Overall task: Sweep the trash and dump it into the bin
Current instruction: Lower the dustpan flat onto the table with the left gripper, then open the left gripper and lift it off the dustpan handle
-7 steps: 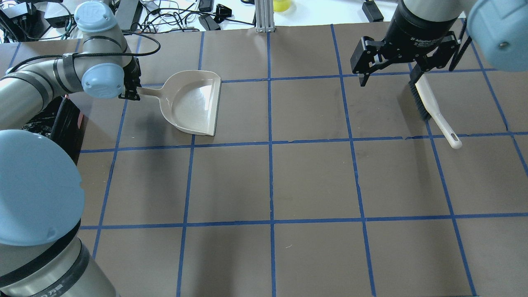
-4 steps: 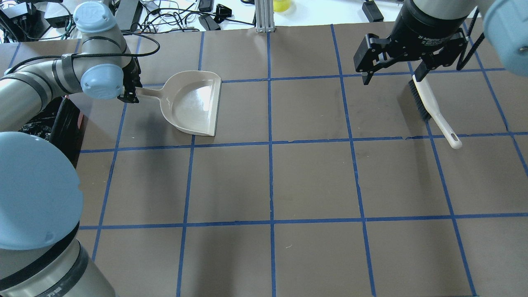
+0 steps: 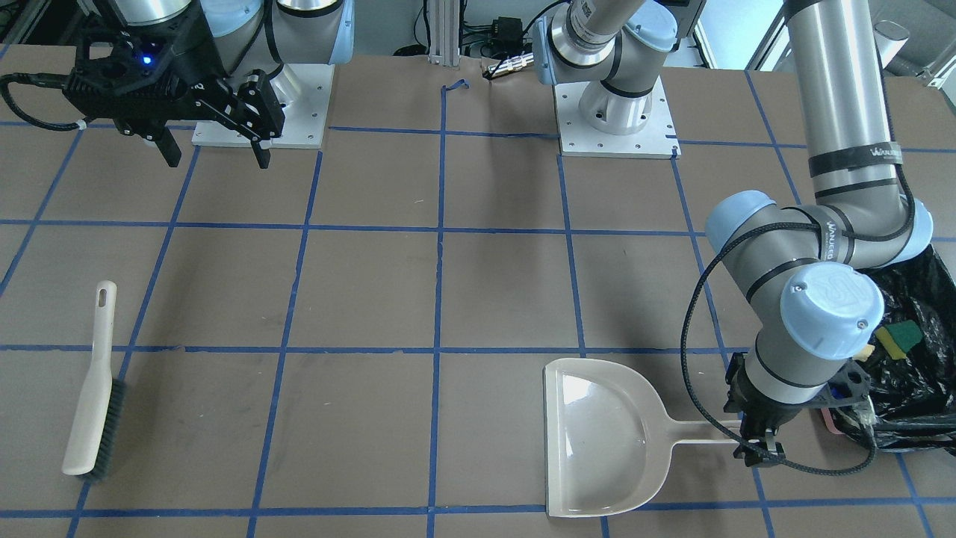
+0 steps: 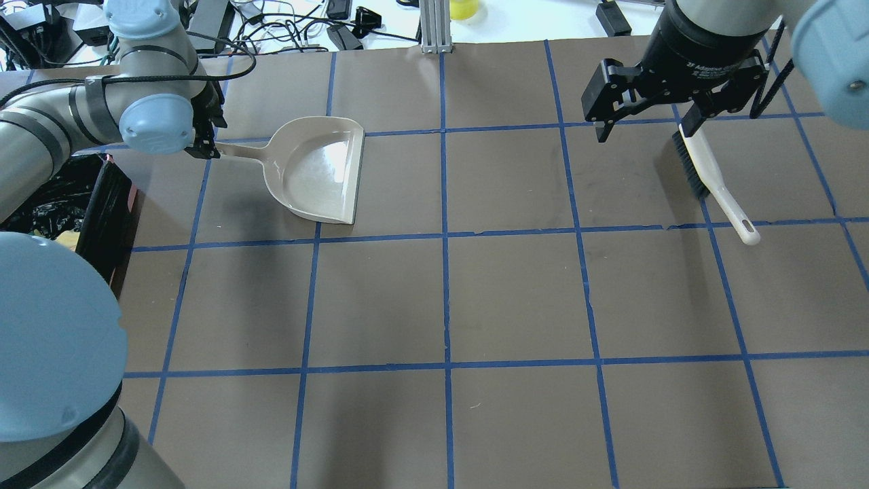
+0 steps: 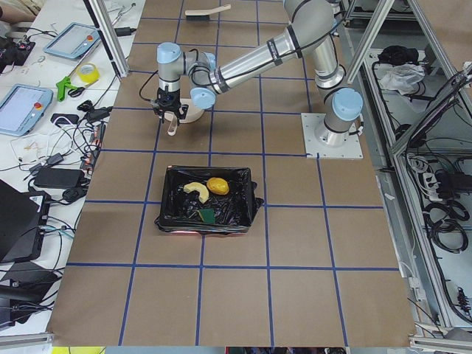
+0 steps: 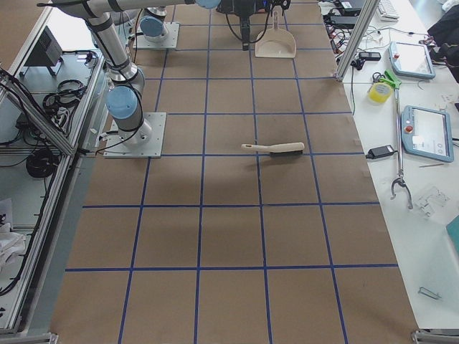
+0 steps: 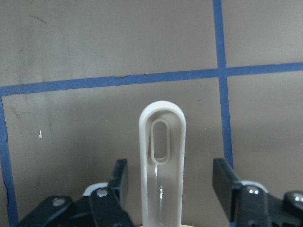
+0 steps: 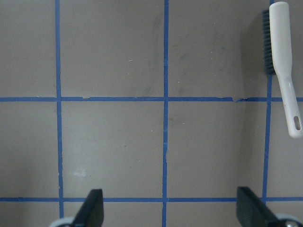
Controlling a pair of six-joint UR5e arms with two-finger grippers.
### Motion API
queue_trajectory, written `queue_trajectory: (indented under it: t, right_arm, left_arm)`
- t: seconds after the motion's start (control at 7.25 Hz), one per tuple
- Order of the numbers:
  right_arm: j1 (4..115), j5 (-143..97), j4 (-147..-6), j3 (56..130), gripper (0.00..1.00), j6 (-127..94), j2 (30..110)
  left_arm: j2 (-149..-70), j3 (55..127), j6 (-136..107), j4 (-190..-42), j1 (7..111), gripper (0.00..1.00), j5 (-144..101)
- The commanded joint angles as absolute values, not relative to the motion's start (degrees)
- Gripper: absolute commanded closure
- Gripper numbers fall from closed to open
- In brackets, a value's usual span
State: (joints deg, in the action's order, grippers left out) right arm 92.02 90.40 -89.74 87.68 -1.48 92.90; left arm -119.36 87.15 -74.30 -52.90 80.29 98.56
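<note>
The bin (image 5: 168, 193), lined with a black bag, holds the trash: a golden lump (image 5: 216, 185), a pale crescent (image 5: 195, 190) and a yellow-and-green sponge (image 3: 897, 335). The bin (image 4: 103, 204) stands at the table's left edge. The beige dustpan (image 4: 316, 176) lies flat beside it with nothing in it. My left gripper (image 7: 163, 172) is open, its fingers either side of the dustpan handle (image 7: 162, 161) with gaps; it also shows as the left gripper (image 4: 204, 146). My right gripper (image 4: 641, 129) hangs open and holds nothing, above the table near the brush (image 4: 706, 176).
The brush (image 3: 89, 396) lies flat on the brown, blue-taped table, bristles away from the robot. Cables and tools crowd the white bench (image 4: 305, 27) beyond the far edge. The arms' base plates (image 3: 616, 127) are bolted to the table on the robot's side.
My left gripper has opened wider and risen a little over the dustpan handle, uncovering more of the bin. The right gripper has barely shifted.
</note>
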Motion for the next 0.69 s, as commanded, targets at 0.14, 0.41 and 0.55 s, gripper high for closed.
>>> queue_trajectory:
  t: [0.14, 0.41, 0.55]
  right_arm:
    - [92.0, 90.3, -89.7, 88.2, 0.0, -1.4, 92.9]
    - [92.0, 90.1, -89.8, 88.2, 0.0, -1.7, 92.9]
    - [92.0, 90.1, -89.7, 88.2, 0.0, -1.5, 93.0]
  left_arm:
    - [-113.7, 87.6, -68.6, -55.4, 80.6, 0.23, 89.2]
    - [-110.0, 87.7, -58.9, -59.1, 80.9, 0.18, 89.3]
    - [-108.0, 87.7, -53.3, -62.8, 81.6, 0.15, 89.6]
